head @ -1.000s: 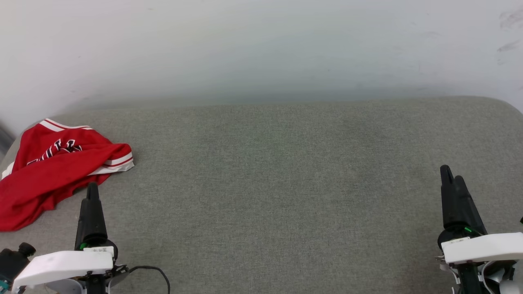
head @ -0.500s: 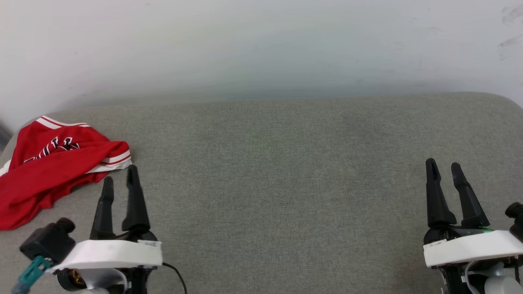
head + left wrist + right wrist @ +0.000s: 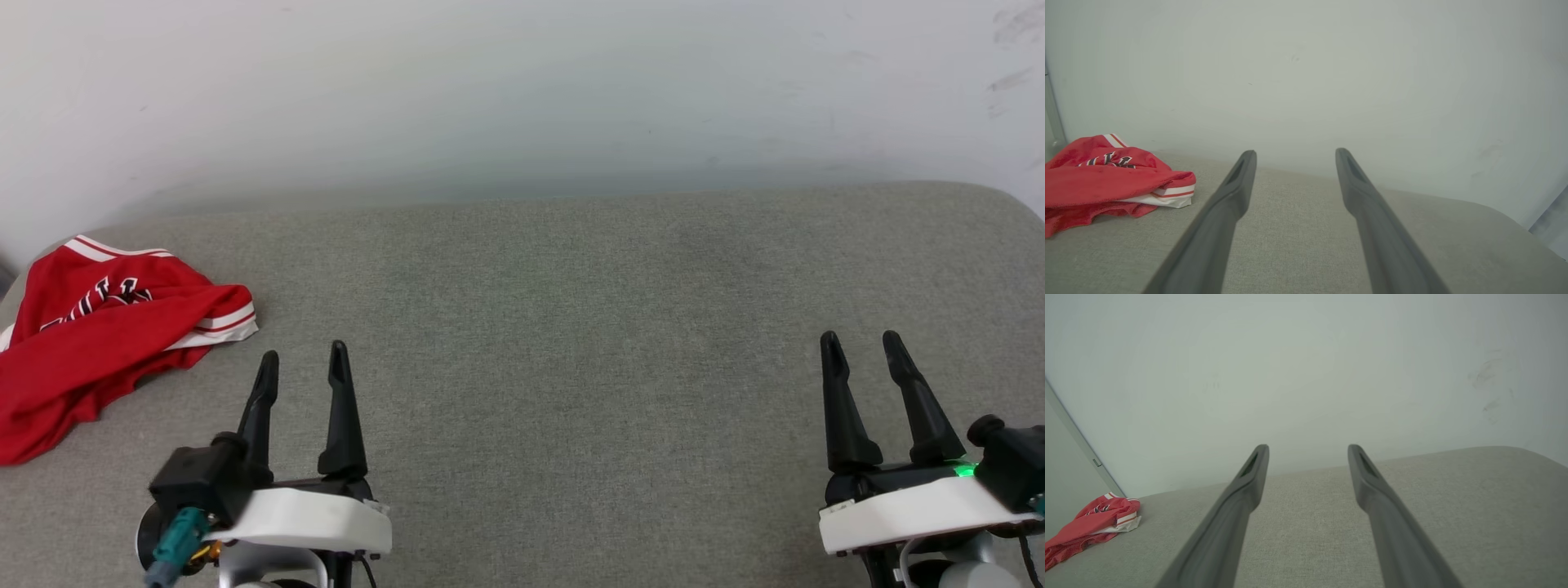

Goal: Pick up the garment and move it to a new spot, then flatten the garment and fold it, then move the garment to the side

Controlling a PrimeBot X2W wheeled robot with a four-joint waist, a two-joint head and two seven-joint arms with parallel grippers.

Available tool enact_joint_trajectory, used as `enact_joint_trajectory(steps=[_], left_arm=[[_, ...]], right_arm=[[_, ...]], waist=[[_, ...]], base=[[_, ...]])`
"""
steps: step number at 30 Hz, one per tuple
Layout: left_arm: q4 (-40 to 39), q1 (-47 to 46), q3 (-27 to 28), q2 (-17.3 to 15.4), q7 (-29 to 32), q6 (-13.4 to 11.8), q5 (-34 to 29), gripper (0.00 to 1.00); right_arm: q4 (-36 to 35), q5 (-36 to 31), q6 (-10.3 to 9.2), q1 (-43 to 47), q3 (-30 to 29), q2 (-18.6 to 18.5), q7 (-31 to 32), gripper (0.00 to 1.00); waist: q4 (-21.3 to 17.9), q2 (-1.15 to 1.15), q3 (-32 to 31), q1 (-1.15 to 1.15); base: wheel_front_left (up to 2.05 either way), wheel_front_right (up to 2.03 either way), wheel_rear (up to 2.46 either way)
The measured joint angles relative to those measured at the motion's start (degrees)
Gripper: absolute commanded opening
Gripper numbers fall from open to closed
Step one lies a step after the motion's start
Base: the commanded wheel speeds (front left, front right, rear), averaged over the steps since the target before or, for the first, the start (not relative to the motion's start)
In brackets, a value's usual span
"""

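The garment [image 3: 98, 351] lies crumpled at the left edge of the grey cushion [image 3: 571, 327], near the left hand [image 3: 304, 351] but not touching it, just left of its fingertips. Both hands are released, holding nothing; the right hand [image 3: 860, 335] is well apart.

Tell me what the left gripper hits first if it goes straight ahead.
Probably the pale wall beyond the grey fabric cushion; the left gripper points right of the crumpled red jersey.

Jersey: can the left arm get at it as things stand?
Probably yes. The jersey lies crumpled at the left end of the grey cushion, a little beyond and left of the open left pincer, with nothing but bare fabric between them.
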State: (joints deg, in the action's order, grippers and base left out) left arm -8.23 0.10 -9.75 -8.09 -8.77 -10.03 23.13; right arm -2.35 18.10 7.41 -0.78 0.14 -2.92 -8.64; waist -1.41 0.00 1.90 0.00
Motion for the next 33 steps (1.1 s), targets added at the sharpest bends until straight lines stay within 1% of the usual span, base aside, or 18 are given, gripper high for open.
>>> enact_joint_trajectory(steps=[5,8,11,12,16,21,24,26,29,33], left_arm=[[0.1,-0.1,-5.0,-3.0,-0.6,-5.0,-3.4,1.00],[0.3,-0.2,-8.0,-4.5,-1.1,-7.4,-4.7,1.00],[0.5,-0.4,-10.6,-5.9,-1.5,-9.2,-5.7,1.00],[0.6,-0.4,-11.3,-6.3,-1.6,-9.7,-5.9,1.00],[0.8,-0.8,-13.8,-7.2,-2.0,-9.8,-6.3,1.00],[0.6,-0.8,-13.6,-6.9,-2.6,-10.7,-6.7,1.00],[0.0,-0.3,-12.2,-5.8,-3.1,-9.9,-6.3,1.00],[-0.1,0.3,-10.4,-4.9,-3.3,-8.4,-5.7,1.00],[-0.3,1.2,-7.4,-2.8,-3.6,-4.8,-5.2,1.00],[0.8,2.7,-3.5,-0.1,-4.1,0.0,-6.6,1.00]], right_arm=[[0.0,-3.7,0.00,0.3,0.5,0.0,-0.8,1.00],[0.0,-6.0,0.00,0.8,0.7,0.0,-1.2,1.00],[0.0,-7.9,0.00,0.8,1.0,0.0,-1.5,1.00],[-0.1,-8.5,0.00,0.8,1.1,0.0,-1.7,1.00],[-0.5,-10.8,0.00,0.8,1.3,0.0,-2.2,1.00],[-1.0,-13.3,0.00,1.1,1.3,0.0,-2.8,1.00],[-1.2,-13.8,0.00,1.4,1.2,0.0,-3.3,1.00],[-1.3,-13.8,0.01,1.4,1.3,0.0,-3.4,1.00],[-1.1,-13.4,0.02,1.5,1.1,0.0,-3.8,1.00],[0.7,-12.9,0.09,2.2,0.2,0.0,-4.2,1.00]], waist=[[-0.2,0.00,-0.1,0.00],[-0.4,0.00,-0.1,0.00],[-0.5,0.00,-0.1,0.00],[-0.5,0.00,-0.1,0.00],[-0.6,0.00,0.0,0.00],[-0.5,0.00,-0.1,0.00],[-0.4,0.00,0.0,0.00],[-0.3,0.00,0.2,0.00],[-0.2,0.00,0.4,0.00],[-0.1,0.00,0.4,0.00]], base=[[0.00,0.00,0.00],[0.00,0.00,0.00],[0.00,0.00,0.00],[0.00,0.00,0.00],[0.00,0.00,0.00],[0.00,0.00,0.00],[0.00,0.00,0.00],[0.00,0.00,0.00],[0.00,0.00,0.00],[0.00,0.00,0.00]])
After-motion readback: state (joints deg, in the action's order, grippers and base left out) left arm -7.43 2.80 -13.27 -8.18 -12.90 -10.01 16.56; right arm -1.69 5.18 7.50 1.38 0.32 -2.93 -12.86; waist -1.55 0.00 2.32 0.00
